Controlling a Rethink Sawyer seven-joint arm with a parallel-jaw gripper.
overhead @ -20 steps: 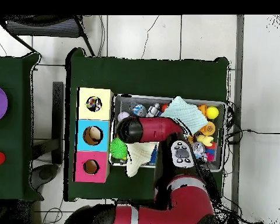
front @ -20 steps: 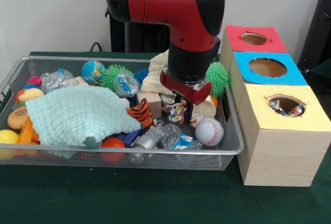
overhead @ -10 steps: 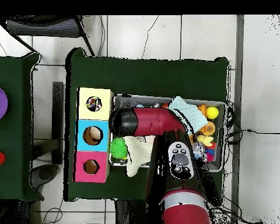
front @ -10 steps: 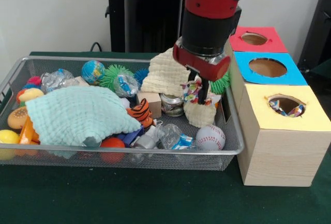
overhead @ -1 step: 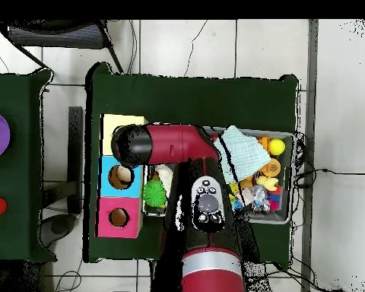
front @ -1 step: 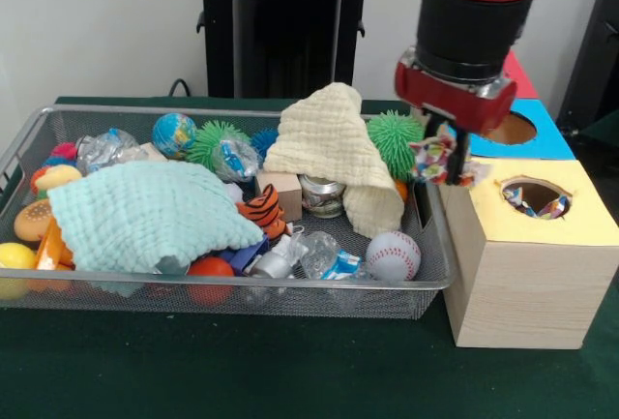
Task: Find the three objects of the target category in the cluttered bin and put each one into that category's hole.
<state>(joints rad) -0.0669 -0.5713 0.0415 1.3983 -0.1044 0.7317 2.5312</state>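
Up above the bin's right end, a crumpled colourful wrapper (front @ -1 step: pixel 437 156) hangs pinched in the gripper (front @ -1 step: pixel 449 161), whose fingers are closed on it, just beside the yellow box (front @ -1 step: pixel 532 264). That box's hole (front @ -1 step: pixel 534 196) already shows similar wrappers inside. Behind it sit the blue box (front @ -1 step: pixel 546 140) and the red box (front @ -1 step: pixel 517 77). Below and left, the bin (front @ -1 step: pixel 437 279) holds a baseball (front @ -1 step: pixel 393 255), a cream cloth (front @ -1 step: pixel 334 148), a green spiky ball (front @ -1 step: pixel 394 138) and a mint cloth (front @ -1 step: pixel 145 214).

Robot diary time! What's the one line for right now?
stage: carrying | hand: shut on wrapper | place: past bin edge, beside yellow box | yellow hole: wrappers already inside | next: likely drop in
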